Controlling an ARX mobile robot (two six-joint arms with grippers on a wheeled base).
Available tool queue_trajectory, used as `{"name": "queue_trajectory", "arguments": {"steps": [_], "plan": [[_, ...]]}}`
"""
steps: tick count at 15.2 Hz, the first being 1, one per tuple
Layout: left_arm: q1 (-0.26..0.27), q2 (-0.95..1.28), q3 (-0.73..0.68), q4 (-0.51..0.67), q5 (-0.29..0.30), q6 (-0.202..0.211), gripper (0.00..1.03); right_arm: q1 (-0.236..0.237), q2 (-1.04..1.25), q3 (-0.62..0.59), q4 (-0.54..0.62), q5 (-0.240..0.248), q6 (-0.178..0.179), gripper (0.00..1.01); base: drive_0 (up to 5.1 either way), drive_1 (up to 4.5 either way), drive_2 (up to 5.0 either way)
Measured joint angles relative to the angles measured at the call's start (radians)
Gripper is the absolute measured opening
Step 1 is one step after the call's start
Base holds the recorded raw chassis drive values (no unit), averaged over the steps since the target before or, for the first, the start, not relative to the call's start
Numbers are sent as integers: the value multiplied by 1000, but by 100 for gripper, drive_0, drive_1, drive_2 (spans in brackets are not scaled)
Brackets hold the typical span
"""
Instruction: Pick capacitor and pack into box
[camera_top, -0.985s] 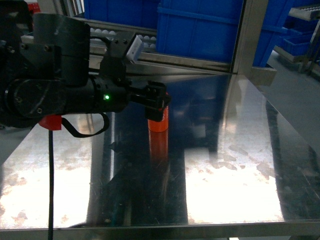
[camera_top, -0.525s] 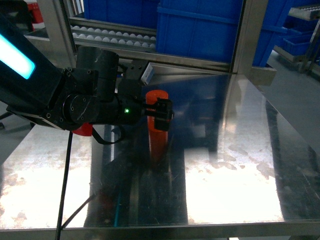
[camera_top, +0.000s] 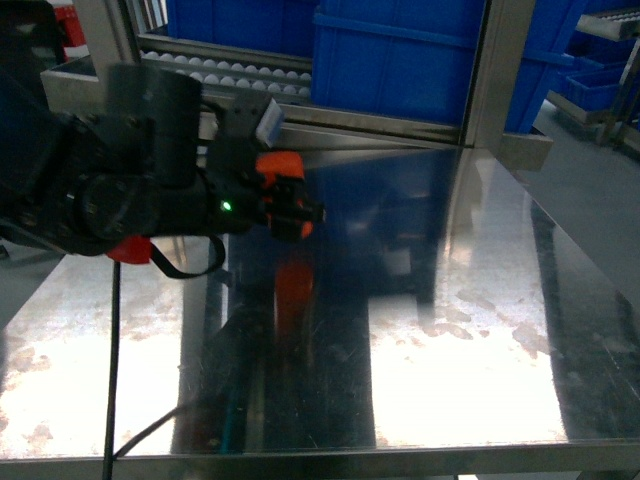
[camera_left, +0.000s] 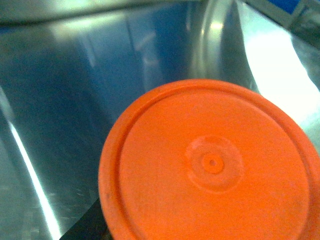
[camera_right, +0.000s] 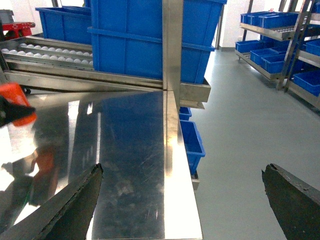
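Left gripper (camera_top: 295, 205) clamps the orange capacitor (camera_top: 280, 185) clear above the steel table (camera_top: 470, 350).

The capacitor sits between the fingers, tilted, its flat moulded end cap (camera_left: 212, 165) filling the left wrist view just ahead of the camera. It looks like a rigid, smooth-skinned cylinder, probably light but slippery, so a grip across the mid-body seems safest. No label or writing is legible on it. The right gripper (camera_right: 182, 200) is spread wide and empty. Blue boxes are in view.
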Motion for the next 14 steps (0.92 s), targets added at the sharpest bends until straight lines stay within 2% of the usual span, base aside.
{"name": "queue_trajectory", "arguments": {"steps": [3,4,7,10,14], "plan": [[72,-330,-236,222,-95,12,45,0,0,0,0,0,0,98,0,0,0],[97,-455,-339,261,-127,6,45,0,0,0,0,0,0,98,0,0,0],[140,-769,-612,215,-206,-25,45,0,0,0,0,0,0,98,0,0,0],[148,-1105,-782,65,-308,-50,45,0,0,0,0,0,0,98,0,0,0],[148,-1141,-796,56,-312,-50,45,0,0,0,0,0,0,98,0,0,0]]}}
